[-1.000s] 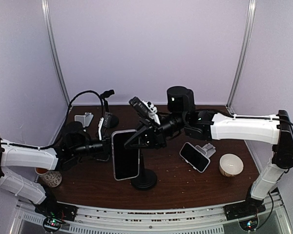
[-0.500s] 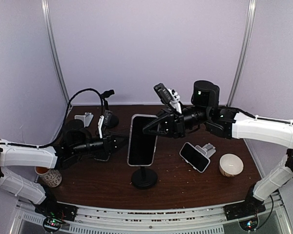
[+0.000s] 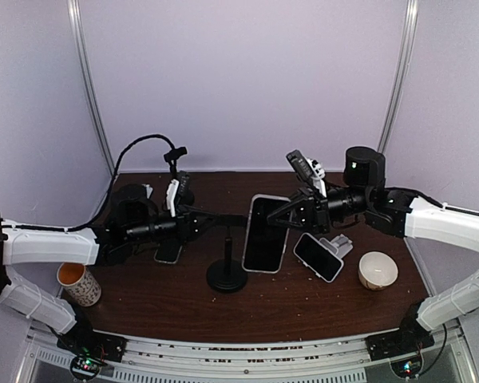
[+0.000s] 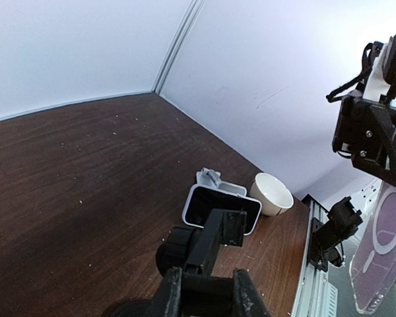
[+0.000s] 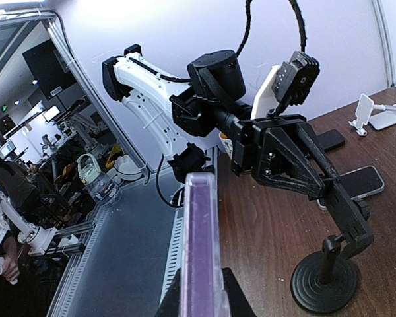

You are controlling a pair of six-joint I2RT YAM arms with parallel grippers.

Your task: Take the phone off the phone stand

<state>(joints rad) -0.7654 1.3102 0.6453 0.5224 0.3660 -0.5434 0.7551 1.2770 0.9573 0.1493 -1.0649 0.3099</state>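
Over the brown table (image 3: 160, 303) the right pincer (image 3: 278, 220) is gripping the phone (image 3: 265, 234), carrying it further right than before, free of the phone stand (image 3: 226, 275), whose top the outstretched left pincer (image 3: 201, 220) is clamping.

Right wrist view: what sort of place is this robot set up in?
Most likely a robotics lab workcell: a brown table walled by plain panels, and past its edge the right wrist view shows other benches and what looks like another white arm.
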